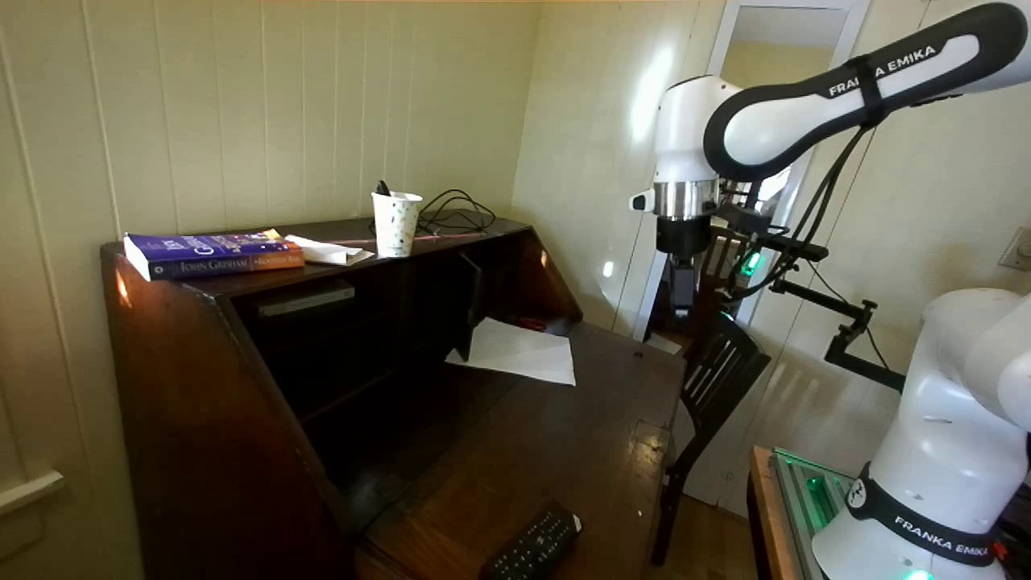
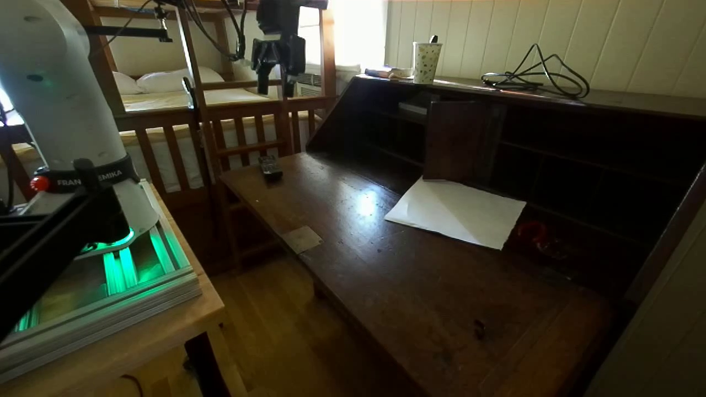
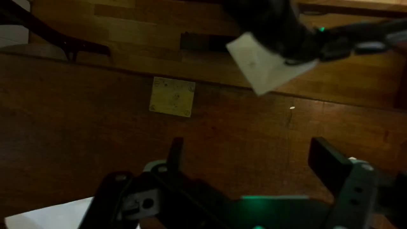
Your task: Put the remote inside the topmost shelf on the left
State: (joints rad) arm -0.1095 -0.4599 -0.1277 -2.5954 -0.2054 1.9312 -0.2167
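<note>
The remote point(image 1: 533, 544) is a black slab with button rows, lying flat on the desk's fold-down top near its end; it also shows in an exterior view point(image 2: 270, 167). It is out of the wrist view. The topmost shelf point(image 1: 374, 302) on the left is a dark, shallow recess just under the desk's top board, seen also in an exterior view point(image 2: 380, 105); its inside is mostly too dark to read. My gripper point(image 1: 682, 310) hangs high above the desk, well apart from the remote. In the wrist view the fingers point(image 3: 246, 140) are wide apart with nothing between them.
A pale flat case point(image 1: 306, 300) lies in the upper recess. A small door point(image 2: 452, 140) stands open beside it. A white paper sheet point(image 1: 523, 351) lies on the desk. A book point(image 1: 213, 254), cup point(image 1: 395, 224) and cable point(image 2: 538, 77) rest on top. A chair point(image 1: 721, 370) stands beyond.
</note>
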